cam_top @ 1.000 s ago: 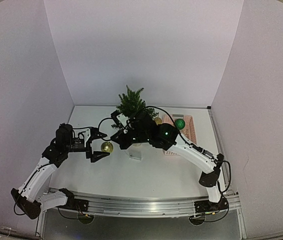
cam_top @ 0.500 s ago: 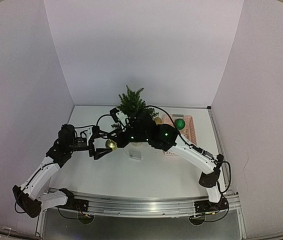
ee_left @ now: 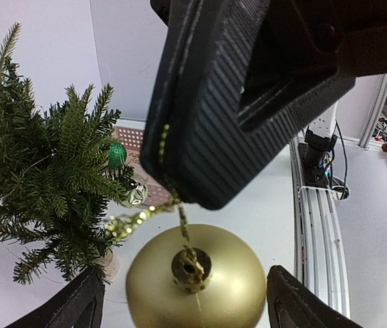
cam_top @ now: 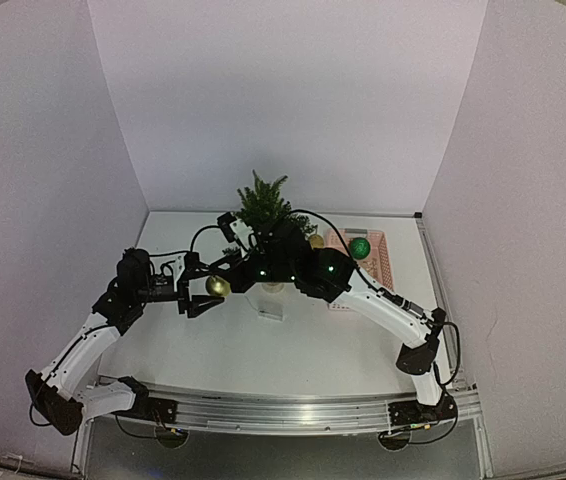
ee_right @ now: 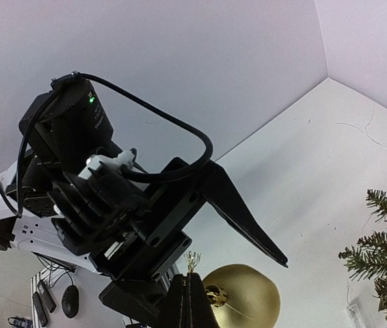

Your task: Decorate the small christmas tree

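So, R gripper (ee_left: pixel 180 186) is clamped shut on the thin gold cord (ee_left: pixel 182 222) of a gold bauble (ee_left: pixel 228 280); the bauble hangs free just under its fingertips, above the table (cam_top: pixel 213 345). L gripper (cam_top: pixel 206 288) comes in from the left w/ jaws wide. Its fingers (ee_left: pixel 84 304) sit either side of the bauble at about its widest part. There's a small gap on one side. The other side is v. close, and can't tell if it touches. Nothing is gripped by L. The right wrist view shows the same: L's black fingers are spread in a V past the bauble, and R's closed tip pinches the cord loop at the top. The small christmas tree (cam_top: pixel 261 205) stands upright at the back-centre of the table, near the rear wall and just behind both grippers. Its pale pot (ee_left: pixel 109 263) shows in the left wrist view, and the R arm hides part of it from above. The bauble is close to the tree's front-left branches, not touching. A pink perforated basket (cam_top: pixel 380 262) lies to the tree's right w/ a green bauble (cam_top: pixel 360 247) in it. A silvery ornament (ee_left: pixel 135 193) is by the tree's lower branches on the basket side. A small clear item (cam_top: pixel 269 308) lies on the table in front of the tree.
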Motion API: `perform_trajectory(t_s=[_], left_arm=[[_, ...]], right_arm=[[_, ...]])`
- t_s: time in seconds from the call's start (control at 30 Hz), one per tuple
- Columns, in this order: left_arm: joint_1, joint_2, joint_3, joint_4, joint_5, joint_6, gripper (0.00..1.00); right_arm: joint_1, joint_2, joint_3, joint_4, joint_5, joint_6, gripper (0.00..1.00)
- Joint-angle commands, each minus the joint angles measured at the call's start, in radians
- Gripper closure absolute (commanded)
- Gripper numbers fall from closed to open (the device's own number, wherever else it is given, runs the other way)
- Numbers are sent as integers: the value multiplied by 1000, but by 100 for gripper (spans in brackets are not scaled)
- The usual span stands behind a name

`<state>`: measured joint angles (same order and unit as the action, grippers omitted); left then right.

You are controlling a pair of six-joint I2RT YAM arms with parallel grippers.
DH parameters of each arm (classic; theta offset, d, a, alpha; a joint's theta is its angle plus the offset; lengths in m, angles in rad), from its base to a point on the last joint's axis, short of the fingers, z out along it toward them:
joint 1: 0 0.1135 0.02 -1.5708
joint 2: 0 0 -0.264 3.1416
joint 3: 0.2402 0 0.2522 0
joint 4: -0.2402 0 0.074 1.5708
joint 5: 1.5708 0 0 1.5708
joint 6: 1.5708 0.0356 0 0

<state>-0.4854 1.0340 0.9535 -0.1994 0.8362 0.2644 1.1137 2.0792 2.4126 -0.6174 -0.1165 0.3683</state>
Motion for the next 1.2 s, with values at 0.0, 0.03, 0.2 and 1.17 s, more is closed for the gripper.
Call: perform_trajectory(t_s=[0.0, 0.03, 0.2, 1.17], left_arm=[[-4, 5, 17, 30, 29, 8, 22], [-4, 8, 18, 38, 34, 3, 24], [-4, 18, 28, 56, 32, -8, 28], [-4, 63, 166, -428, -136, 275, 100]], right_arm=[[6, 9, 36, 52, -16, 7, 100], [7, 9, 38, 54, -18, 6, 100], [6, 6, 40, 62, -18, 6, 100], [5, -149, -211, 67, 116, -68, 50]])
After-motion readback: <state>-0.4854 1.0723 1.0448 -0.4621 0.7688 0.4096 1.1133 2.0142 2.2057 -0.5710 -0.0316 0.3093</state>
